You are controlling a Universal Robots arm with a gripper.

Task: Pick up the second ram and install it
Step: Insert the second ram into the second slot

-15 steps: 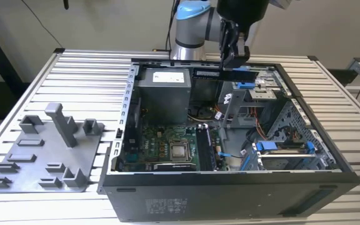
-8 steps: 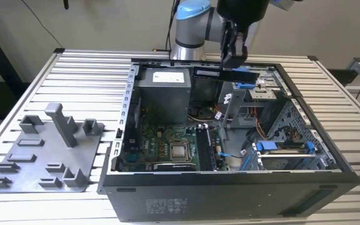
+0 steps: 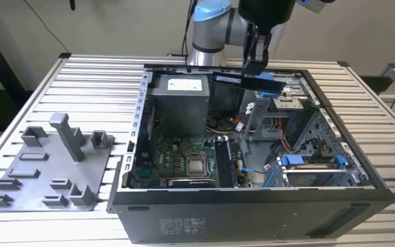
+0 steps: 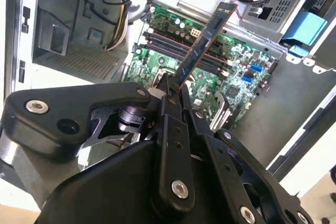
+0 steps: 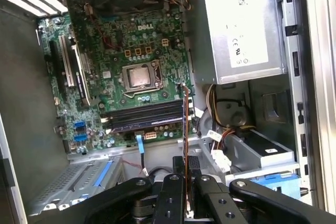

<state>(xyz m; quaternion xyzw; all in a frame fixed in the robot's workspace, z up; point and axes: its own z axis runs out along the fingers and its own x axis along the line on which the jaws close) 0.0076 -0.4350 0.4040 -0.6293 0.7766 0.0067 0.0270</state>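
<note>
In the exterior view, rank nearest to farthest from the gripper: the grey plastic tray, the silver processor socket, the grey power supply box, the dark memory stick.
1. Dark memory stick, held in the gripper.
2. Grey power supply box, just beside it.
3. Silver processor socket, on the green board.
4. Grey plastic tray, outside the case, exterior view's left.

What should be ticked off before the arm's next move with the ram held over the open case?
1. Grip: the gripper is shut on the second ram: ok.
2. Clearance: the ram hangs above the computer case, clear of its walls: ok.
3. Alignment: in the first wrist view, the ram appears to run crosswise to the memory slots: not ok.
4. A free slot to take it: cannot tell.
5. Slot latches open: cannot tell.
</note>
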